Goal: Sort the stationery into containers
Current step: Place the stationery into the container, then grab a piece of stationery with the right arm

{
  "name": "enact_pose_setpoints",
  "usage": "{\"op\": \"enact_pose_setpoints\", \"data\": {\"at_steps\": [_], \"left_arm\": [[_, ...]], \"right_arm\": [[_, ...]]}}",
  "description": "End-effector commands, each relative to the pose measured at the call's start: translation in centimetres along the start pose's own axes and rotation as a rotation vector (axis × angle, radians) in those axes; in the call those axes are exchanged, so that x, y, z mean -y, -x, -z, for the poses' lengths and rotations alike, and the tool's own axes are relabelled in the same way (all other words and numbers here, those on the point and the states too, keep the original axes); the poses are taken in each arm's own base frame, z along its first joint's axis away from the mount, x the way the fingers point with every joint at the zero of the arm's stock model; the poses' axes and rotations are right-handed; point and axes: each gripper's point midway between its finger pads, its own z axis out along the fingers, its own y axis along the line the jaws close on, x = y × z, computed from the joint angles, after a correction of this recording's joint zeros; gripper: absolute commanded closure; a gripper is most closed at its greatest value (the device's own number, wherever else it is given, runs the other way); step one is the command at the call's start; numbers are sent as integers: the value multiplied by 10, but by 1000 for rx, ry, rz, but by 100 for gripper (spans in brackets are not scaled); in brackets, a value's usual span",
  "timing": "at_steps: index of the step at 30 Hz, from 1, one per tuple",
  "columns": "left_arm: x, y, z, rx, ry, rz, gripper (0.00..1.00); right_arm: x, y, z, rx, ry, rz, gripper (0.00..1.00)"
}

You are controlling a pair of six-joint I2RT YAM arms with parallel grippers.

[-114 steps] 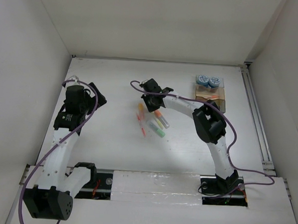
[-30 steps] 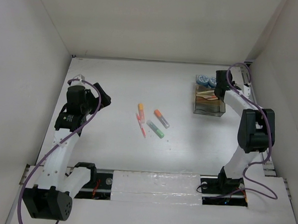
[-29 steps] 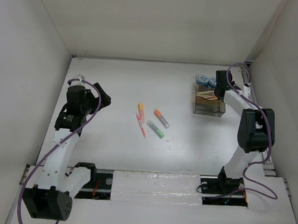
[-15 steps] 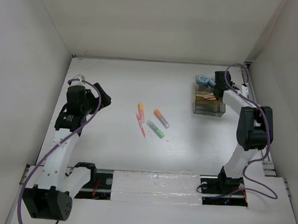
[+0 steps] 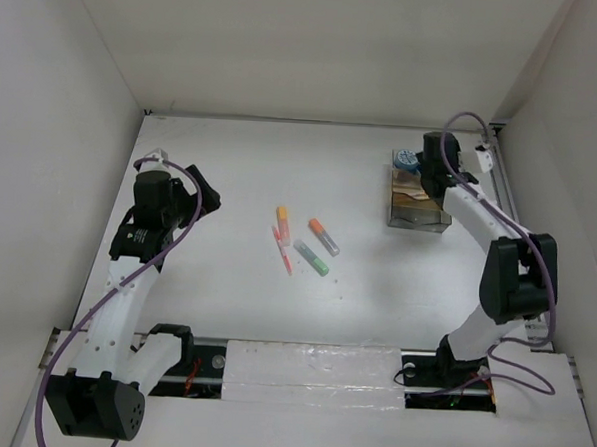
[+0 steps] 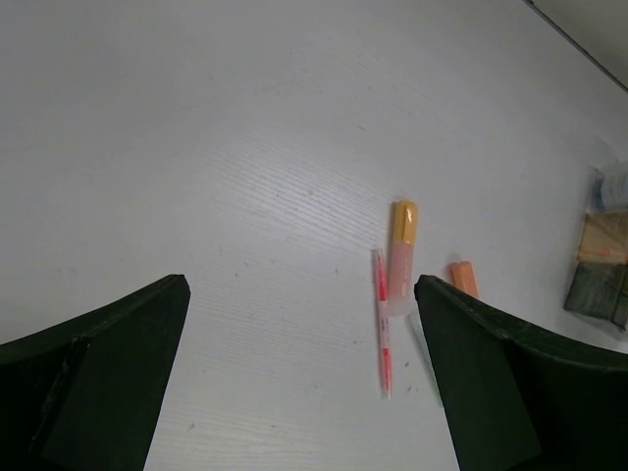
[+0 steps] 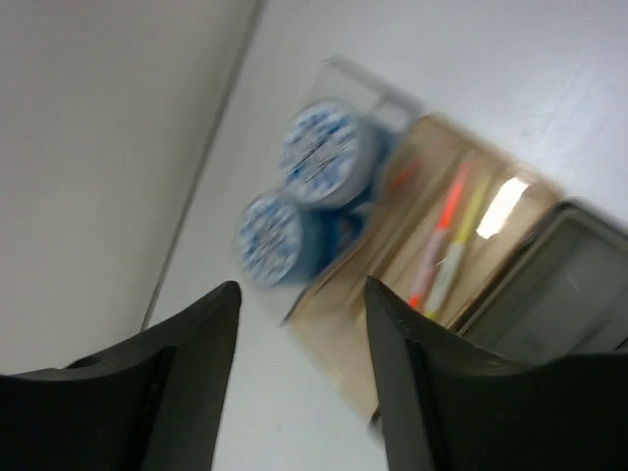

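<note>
We can read no text, label, brand, number or sign in any of the views. The two tubs (image 7: 319,152) carry a blue-and-white printed pattern on their lids, but the right wrist view is too blurred for us to tell whether it holds letters. The markers (image 6: 401,257) on the desk (image 6: 245,147) are too small to show any legible print.

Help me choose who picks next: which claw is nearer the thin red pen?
Left. The left claw sits left of the thin red pen; the right claw is farther, over the organizer box.
</note>
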Motion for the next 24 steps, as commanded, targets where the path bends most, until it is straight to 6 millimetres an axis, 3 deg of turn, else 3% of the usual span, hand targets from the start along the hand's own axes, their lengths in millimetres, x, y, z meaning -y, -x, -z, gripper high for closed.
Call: {"op": "enact_pose_setpoints", "data": {"at_steps": [1,2,3,4,5,7,9,10,11,12,14,15,19,24], "left_arm": [[-17,15,4,82,106,26,1],[-24,21,8,108,155,47,1],[-28,28,11,139,197,91,1],[-46,29,15,164,291,105,1],[-50,31,19,184,312,120,1],[-59,37,25,217,348,152,1],[-62,43,31,253,369,172,1],[-62,43,31,253,369,172,1],[-64,44,34,264,380,182,1],[-64,44,34,264,380,182,1],[-67,45,38,279,393,193,1],[-66,47,41,291,384,196,1],[-60,53,48,330,344,199,1],[-54,52,45,311,312,182,1]], "right_arm": [[-104,-24,102,-56,391,180,38],[-126,-32,126,-100,468,225,35],[-132,-49,142,-150,530,358,32],[-136,-69,159,-214,573,421,31],[-132,-101,190,-303,596,507,31],[-117,-145,211,-362,630,651,31],[-87,-211,261,-474,690,821,36],[-83,-218,256,-477,680,848,37],[-60,-248,270,-537,678,928,38],[-58,-253,282,-551,695,944,39],[-39,-281,289,-598,694,1004,47],[-28,-296,303,-622,714,1038,47],[-18,-331,324,-640,743,1113,47],[-3,-363,309,-638,727,1230,47]]}}
